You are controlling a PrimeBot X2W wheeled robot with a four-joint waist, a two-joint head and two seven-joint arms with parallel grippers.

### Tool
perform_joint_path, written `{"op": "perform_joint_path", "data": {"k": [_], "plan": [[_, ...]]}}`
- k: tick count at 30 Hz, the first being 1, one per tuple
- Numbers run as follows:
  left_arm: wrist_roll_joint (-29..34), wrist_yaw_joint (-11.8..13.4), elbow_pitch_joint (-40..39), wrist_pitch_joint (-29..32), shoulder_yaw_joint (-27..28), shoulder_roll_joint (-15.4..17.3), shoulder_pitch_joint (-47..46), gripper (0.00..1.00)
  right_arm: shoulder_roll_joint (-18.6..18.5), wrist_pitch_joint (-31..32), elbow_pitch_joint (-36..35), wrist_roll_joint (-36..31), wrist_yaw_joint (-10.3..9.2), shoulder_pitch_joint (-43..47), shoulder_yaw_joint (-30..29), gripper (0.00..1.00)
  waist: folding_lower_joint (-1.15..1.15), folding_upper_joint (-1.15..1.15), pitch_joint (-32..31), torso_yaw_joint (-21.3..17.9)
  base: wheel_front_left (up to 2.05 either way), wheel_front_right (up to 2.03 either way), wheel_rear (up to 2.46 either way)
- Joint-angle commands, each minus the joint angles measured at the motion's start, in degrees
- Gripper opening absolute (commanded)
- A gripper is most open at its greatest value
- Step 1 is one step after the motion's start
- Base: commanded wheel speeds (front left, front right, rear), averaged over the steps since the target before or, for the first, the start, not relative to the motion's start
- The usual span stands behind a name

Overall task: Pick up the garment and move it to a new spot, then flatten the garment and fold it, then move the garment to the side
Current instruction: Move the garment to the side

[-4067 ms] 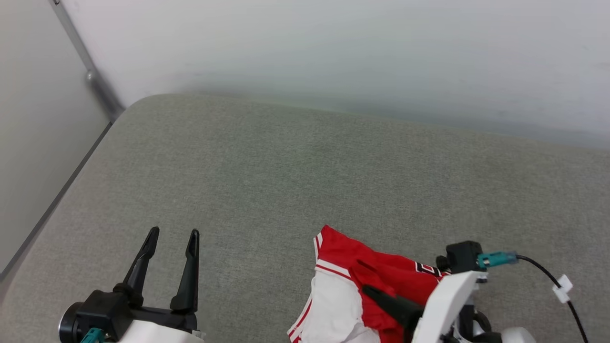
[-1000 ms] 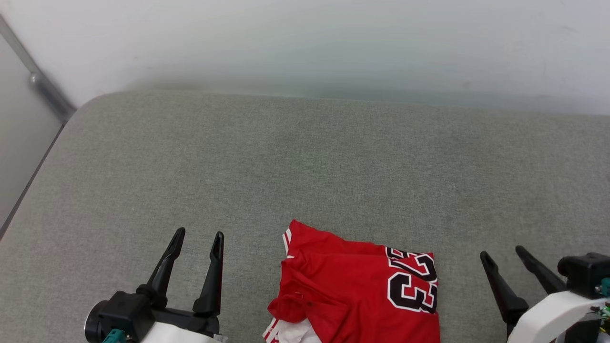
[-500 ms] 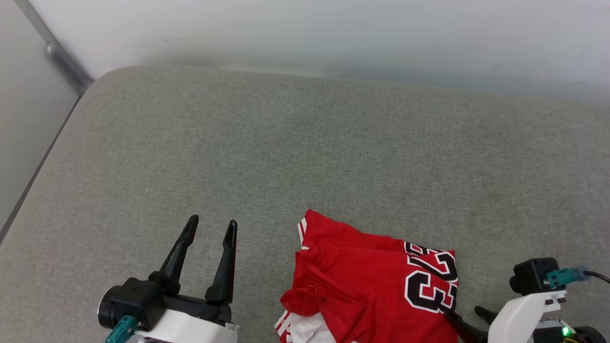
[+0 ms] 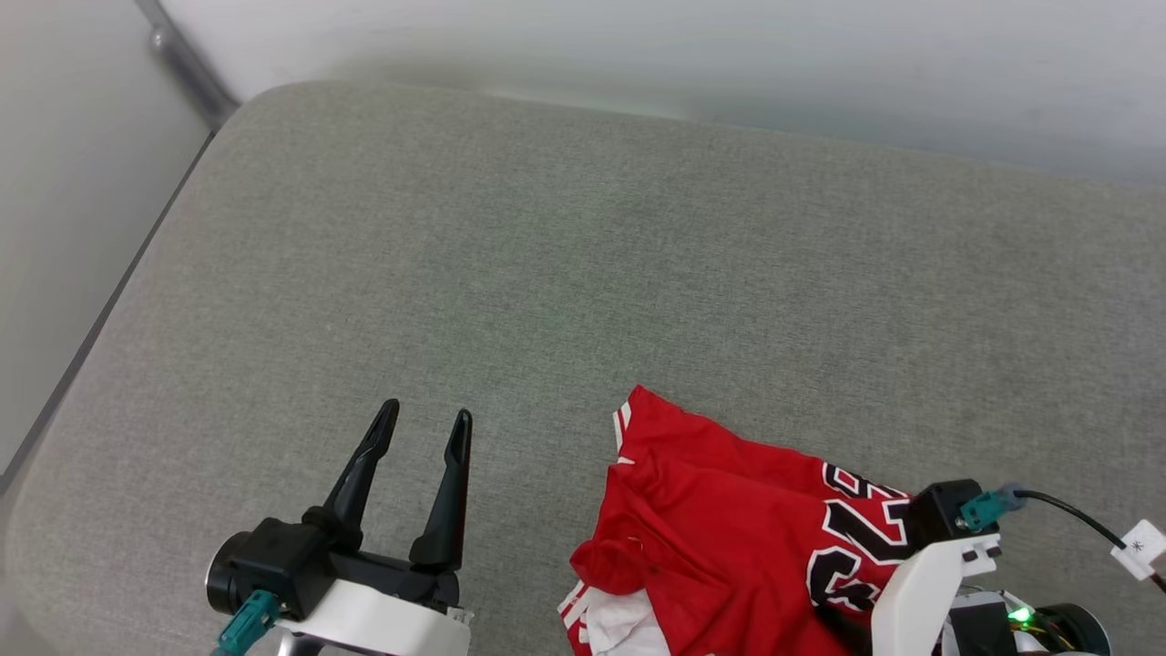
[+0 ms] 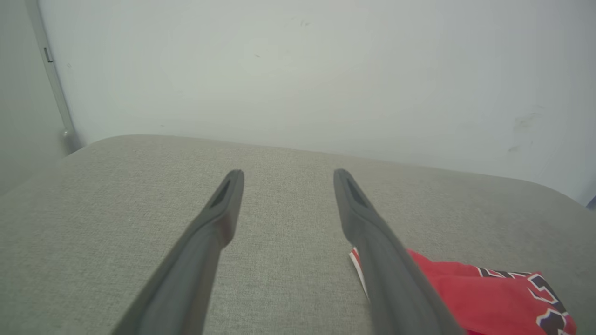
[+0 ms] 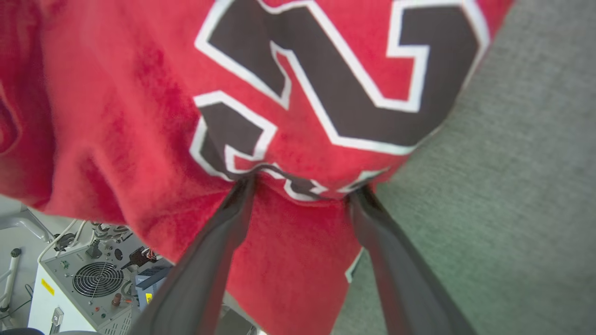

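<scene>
- The left hand (image 4: pixel 426 411) hovers with its fingers spread and nothing between them. Bare grey counter (image 4: pixel 547 273) lies ahead of its fingertips.
- Just to that hand's right, the garment (image 4: pixel 720 510) lies rumpled and loosely doubled over, with dark white-outlined numerals facing up. A white panel shows at its near left corner, and its near part hangs over the counter's front edge.
- The right hand (image 6: pixel 302 184) is spread too. Its fingertips press into a fold at the garment's numbered end, and cloth bunches between them without being pinched.
- This fits either a grip about to close or one just let go.
- For a grip, the fingers should reach deep enough to bite every layer of the fold, so that none slips and the bundle does not open.
- For a release, they should back straight out along their own line, so that the fold is not dragged.
</scene>
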Motion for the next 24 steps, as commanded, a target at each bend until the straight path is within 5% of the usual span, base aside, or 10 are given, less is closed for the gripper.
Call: {"op": "perform_joint_path", "data": {"k": [1, 5, 6, 7, 8, 17, 24], "plan": [[0.17, -0.09, 0.13, -0.15, -0.21, -0.04, -0.78, 1.0, 0.73, -0.21, 1.86, -0.29, 0.0, -0.19, 1.09, 1.0, 0.0, 0.0, 0.19, 0.4, 0.0, 0.0, 0.0], [0.27, -0.09, 0.26, -0.15, -0.4, 0.03, -1.01, 1.0, 1.25, -1.08, 5.62, -1.13, 0.01, -0.76, 2.58, 1.0, 0.0, 0.0, 0.46, 0.89, 0.0, 0.0, 0.0], [0.27, -0.09, 0.28, -0.15, -0.4, 0.06, -1.06, 1.0, 1.32, -1.55, 6.44, -1.38, 0.01, -0.99, 2.63, 0.88, 0.0, 0.0, 0.48, 0.94, 0.0, 0.0, 0.0], [0.25, -0.1, 0.33, -0.15, -0.48, 0.09, -1.08, 1.0, 1.37, -1.82, 7.48, -1.69, 0.01, -1.39, 2.98, 0.35, 0.0, 0.0, 0.51, 0.95, 0.0, 0.0, 0.0], [0.21, -0.09, 0.47, -0.15, -0.71, 0.19, -1.08, 1.0, 1.19, -1.87, 8.5, -2.17, 0.01, -1.74, 3.79, 0.0, 0.0, 0.0, 0.52, 0.96, 0.0, 0.0, 0.0], [-0.16, -0.09, 1.27, -0.14, -2.55, 1.31, 0.0, 1.0, -2.32, -4.56, 10.26, -4.22, -0.02, -4.82, 6.8, 0.0, 0.0, 0.0, -1.38, -0.92, 0.0, 0.0, 0.0], [-0.68, -0.1, 1.35, -0.14, -3.69, 1.83, 1.19, 1.0, -14.65, -0.77, 5.97, -6.06, -0.07, -10.38, 15.66, 0.0, 0.0, 0.0, -1.89, -7.89, 0.0, 0.0, 0.0]]}}
